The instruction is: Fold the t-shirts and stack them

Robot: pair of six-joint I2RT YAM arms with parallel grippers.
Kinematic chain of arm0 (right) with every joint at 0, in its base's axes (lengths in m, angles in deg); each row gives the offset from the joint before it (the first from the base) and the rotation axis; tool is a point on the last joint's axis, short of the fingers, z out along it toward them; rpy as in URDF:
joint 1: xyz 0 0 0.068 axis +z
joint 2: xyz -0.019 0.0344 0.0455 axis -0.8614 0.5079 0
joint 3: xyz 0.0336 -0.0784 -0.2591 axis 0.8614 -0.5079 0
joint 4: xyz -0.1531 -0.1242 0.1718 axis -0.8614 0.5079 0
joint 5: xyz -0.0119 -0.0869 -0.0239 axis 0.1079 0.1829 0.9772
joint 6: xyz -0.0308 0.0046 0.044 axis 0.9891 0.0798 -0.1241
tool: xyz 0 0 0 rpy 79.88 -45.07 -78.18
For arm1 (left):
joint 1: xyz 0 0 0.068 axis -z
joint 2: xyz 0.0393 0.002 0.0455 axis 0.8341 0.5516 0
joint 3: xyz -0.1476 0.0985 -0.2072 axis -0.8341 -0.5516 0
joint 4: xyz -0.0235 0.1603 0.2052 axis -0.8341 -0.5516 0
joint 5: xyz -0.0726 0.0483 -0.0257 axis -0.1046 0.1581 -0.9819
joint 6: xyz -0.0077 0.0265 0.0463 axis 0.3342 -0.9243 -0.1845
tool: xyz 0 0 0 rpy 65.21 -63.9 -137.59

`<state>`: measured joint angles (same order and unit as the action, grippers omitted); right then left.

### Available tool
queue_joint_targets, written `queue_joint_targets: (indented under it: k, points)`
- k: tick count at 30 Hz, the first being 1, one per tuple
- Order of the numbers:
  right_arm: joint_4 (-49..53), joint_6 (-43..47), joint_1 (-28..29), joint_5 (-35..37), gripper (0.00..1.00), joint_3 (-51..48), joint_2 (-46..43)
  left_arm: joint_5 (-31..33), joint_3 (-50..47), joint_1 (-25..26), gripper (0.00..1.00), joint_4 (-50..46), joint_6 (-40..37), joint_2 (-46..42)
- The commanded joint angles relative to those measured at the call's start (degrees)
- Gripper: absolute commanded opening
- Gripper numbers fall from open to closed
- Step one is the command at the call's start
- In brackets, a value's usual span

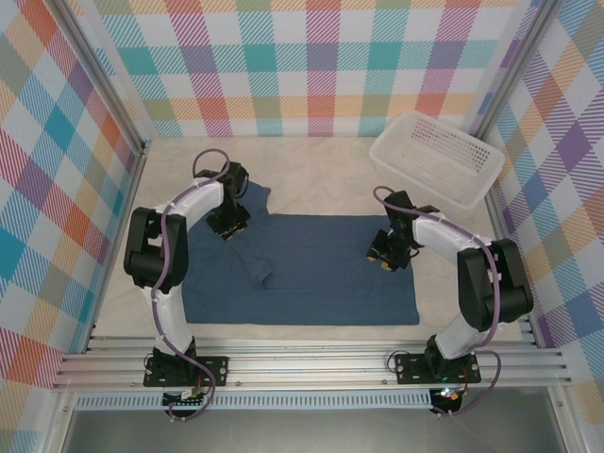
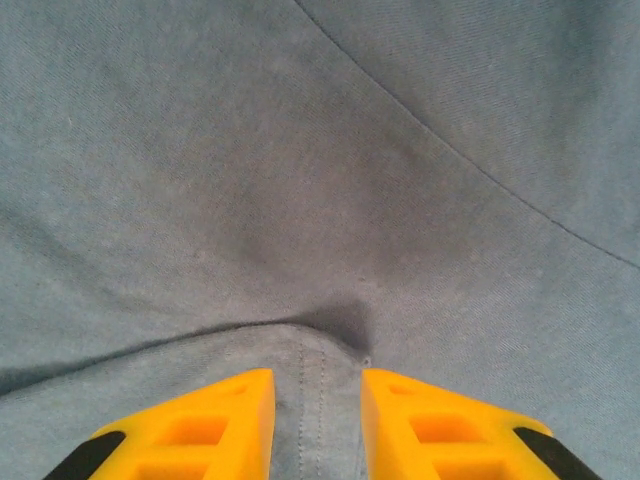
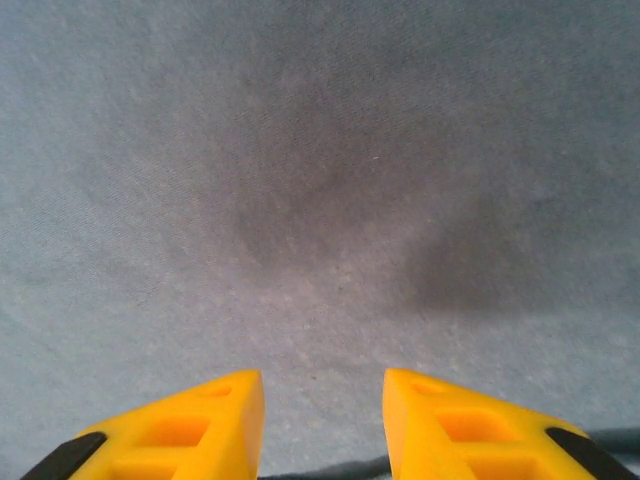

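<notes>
A: Where is the t-shirt (image 1: 311,274), and which way does it lie?

B: Seen from above, a dark blue t-shirt lies flat on the pale table (image 1: 311,175), between the two arms; its long axis runs left to right; one sleeve (image 1: 257,200) juts toward the far wall at the left end; the right end is a straight edge; a small fold shows left of the middle.

A: And the grippers?

B: The left gripper (image 1: 229,226) is down at the shirt's far left corner, beside that sleeve; its yellow fingers (image 2: 200,425) stand a little apart over a stitched hem, with a pucker of cloth just ahead; whether they nip the cloth I cannot tell. The right gripper (image 1: 385,257) is on the cloth near the right end; its fingers are parted with flat cloth showing between them; nothing is grasped. A white basket (image 1: 436,156) sits in the far right corner, apart from the shirt.
</notes>
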<state>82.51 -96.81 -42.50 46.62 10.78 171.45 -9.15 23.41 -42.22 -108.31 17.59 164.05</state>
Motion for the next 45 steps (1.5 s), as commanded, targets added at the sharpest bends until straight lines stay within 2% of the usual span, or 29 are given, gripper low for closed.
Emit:
queue_joint_targets:
  k: [1, 9, 14, 28, 36, 43, 45]
  points:
    - [-0.68, 1.35, 0.25, -1.05, 0.36, 2.1, 1.1, 1.12, 0.72, 0.37, 0.29, -1.33, 1.35, 1.36]
    - [-1.23, 1.54, 0.25, -1.43, 0.36, 2.32, 2.07, 0.21, 1.02, 1.21, 0.29, -0.3, 3.04, 2.79]
    - [-1.32, 1.68, 0.25, -1.6, 0.35, 2.02, 2.27, 1.07, 1.42, 1.51, 0.34, -0.32, 3.69, 2.16]
    - [-1.53, 1.9, 0.25, -2.31, 0.34, 2.19, 2.82, 1.26, 3.05, 1.6, 0.3, -0.22, 4.68, 4.43]
    - [-1.38, 1.98, 0.28, -2.03, 0.34, 2.03, 2.54, 1.29, 3.05, 1.6, 0.21, -0.28, 4.31, 5.44]
    - [-1.44, 1.85, 0.27, -1.95, 0.33, 2.5, 3.8, 3.31, 3.29, 1.69, 0.0, -1.42, 3.85, 3.09]
    - [-1.5, 1.9, 0.25, -1.96, 0.33, 2.76, 4.03, 4.31, 2.81, 1.69, 0.0, -1.79, 3.65, 1.21]
